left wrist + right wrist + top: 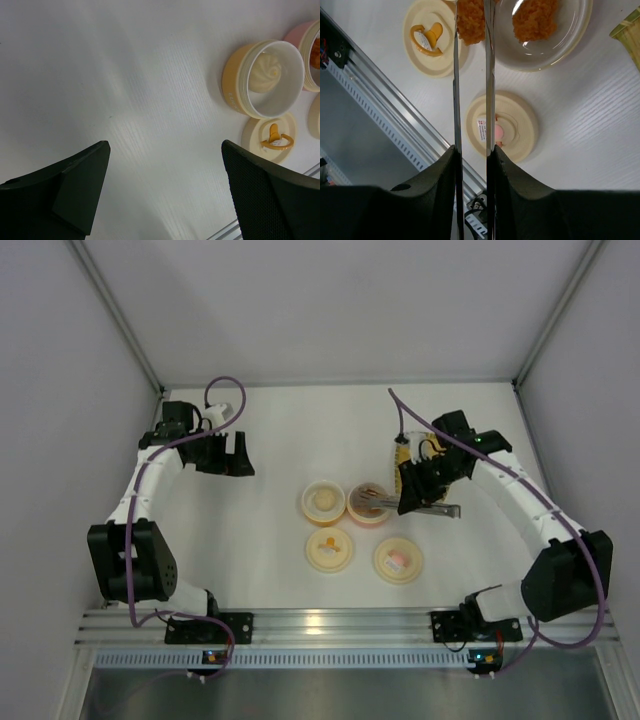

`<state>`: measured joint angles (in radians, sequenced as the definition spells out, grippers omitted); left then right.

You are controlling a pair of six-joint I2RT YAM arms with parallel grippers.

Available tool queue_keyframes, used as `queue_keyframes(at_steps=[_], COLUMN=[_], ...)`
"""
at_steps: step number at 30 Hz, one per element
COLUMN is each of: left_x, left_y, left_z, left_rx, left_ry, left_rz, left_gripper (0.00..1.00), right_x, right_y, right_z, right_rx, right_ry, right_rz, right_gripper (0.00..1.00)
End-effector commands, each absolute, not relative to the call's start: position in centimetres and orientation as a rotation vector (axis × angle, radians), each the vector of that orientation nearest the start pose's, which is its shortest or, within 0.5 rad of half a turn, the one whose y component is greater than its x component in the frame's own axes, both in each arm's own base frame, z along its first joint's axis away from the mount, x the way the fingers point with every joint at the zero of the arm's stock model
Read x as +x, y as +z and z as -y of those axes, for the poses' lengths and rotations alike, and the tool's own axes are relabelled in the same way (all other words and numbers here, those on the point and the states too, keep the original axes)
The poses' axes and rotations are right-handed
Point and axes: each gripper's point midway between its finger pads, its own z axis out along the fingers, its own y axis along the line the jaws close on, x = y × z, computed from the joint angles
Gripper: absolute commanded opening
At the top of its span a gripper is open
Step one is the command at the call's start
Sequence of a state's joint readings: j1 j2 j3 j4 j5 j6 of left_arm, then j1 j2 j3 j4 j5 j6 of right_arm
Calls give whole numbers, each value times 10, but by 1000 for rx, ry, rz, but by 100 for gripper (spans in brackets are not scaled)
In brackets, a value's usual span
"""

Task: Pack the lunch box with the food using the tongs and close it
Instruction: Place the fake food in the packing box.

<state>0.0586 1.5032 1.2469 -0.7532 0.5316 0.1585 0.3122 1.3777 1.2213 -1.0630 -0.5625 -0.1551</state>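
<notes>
Tongs (456, 100) pinched in right jaws, arm bent over pink tub (296, 34), left jaws spread, elbow folded

table (290, 430) lying open left and far; cream-yellow tub (323, 501), pink tub (368, 508) and lids (329, 548) crowding centre; tongs (425, 508) hanging over pink tub.

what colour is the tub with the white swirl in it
Cream-yellow tub, clearest in the left wrist view.
</notes>
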Motion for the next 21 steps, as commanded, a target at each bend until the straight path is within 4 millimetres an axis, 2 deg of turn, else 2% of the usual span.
queue_keyframes(at_steps=[1, 10, 21], left_x=[351, 350, 351], left_y=[170, 173, 171], left_z=[60, 59, 60], left_rx=[353, 357, 354], left_ry=[-552, -539, -553], left_rz=[-2406, -2402, -2404], left_gripper=[98, 98, 98], right_x=[222, 231, 244], right_y=[167, 148, 142], right_z=[-174, -174, -152], right_rx=[-817, -808, -821], right_ry=[872, 876, 678], right_rz=[-2575, -2615, -2630], right_gripper=[0, 0, 0])
